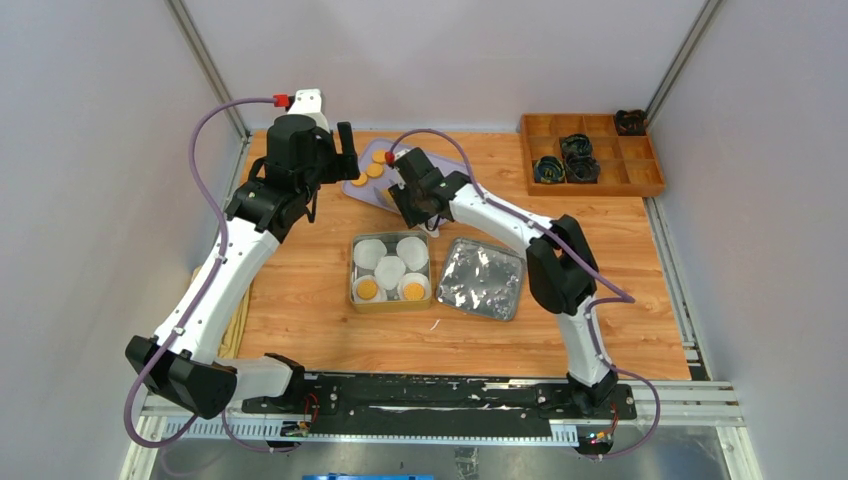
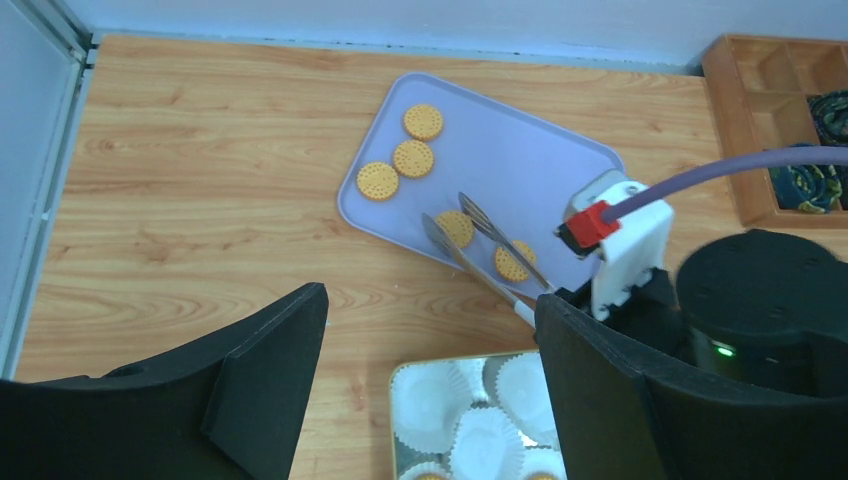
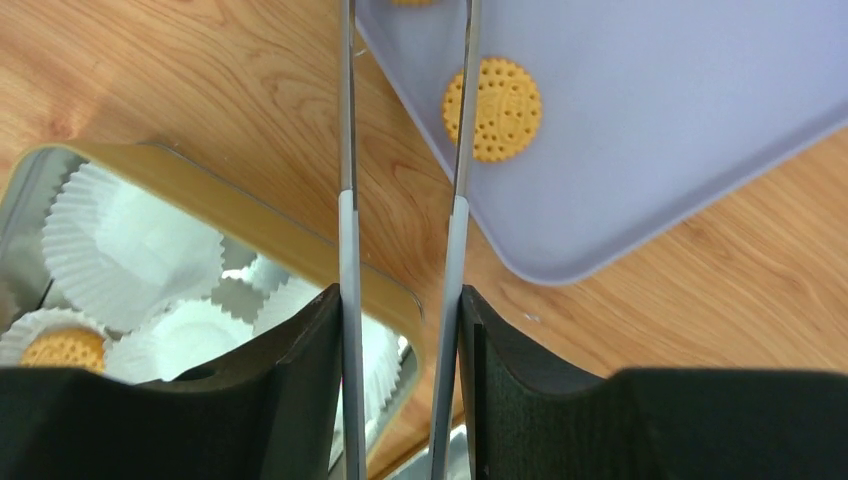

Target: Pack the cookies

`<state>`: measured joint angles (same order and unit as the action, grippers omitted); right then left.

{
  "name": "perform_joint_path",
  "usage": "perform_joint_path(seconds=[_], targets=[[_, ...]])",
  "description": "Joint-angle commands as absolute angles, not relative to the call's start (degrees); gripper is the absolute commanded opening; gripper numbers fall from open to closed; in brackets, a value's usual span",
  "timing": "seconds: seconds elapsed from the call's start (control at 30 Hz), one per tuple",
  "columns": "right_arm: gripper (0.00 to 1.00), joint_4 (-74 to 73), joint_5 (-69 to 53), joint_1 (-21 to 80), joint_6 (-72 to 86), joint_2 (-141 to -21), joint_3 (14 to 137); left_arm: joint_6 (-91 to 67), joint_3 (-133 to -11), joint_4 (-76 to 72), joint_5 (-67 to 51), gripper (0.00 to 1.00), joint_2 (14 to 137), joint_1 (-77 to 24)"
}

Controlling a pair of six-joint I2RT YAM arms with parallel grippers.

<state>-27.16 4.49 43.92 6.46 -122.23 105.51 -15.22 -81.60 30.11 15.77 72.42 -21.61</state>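
Several round orange-yellow cookies (image 2: 413,158) lie on a lilac tray (image 2: 560,170) at the table's far middle. My right gripper (image 1: 415,198) is shut on metal tongs (image 2: 480,250), gripping their two arms (image 3: 347,230). The tong tips straddle one cookie (image 2: 456,226) on the tray; I cannot tell whether they squeeze it. Another cookie (image 3: 493,109) lies just right of the tongs. A gold-rimmed tin (image 1: 356,262) holds white paper cups (image 1: 389,270), two of them with a cookie (image 1: 414,291) inside. My left gripper (image 2: 430,295) is open and empty, held above the table near the tray's left end.
The tin's silver lid (image 1: 482,278) lies right of the tin. A wooden compartment box (image 1: 590,152) with dark bundles stands at the back right. The cell walls close in on the left, back and right.
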Motion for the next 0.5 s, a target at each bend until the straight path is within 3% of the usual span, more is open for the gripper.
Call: perform_joint_path(seconds=[0.0,0.47], targets=[[0.0,-26.79,7.76,43.33,5.54,-112.93,102.56,-15.54,-80.81,28.95,15.78,0.81,71.93,-21.71],[0.0,-28.17,1.47,48.78,8.0,-88.77,83.32,-16.67,-81.0,28.66,14.48,0.81,72.28,-21.71]])
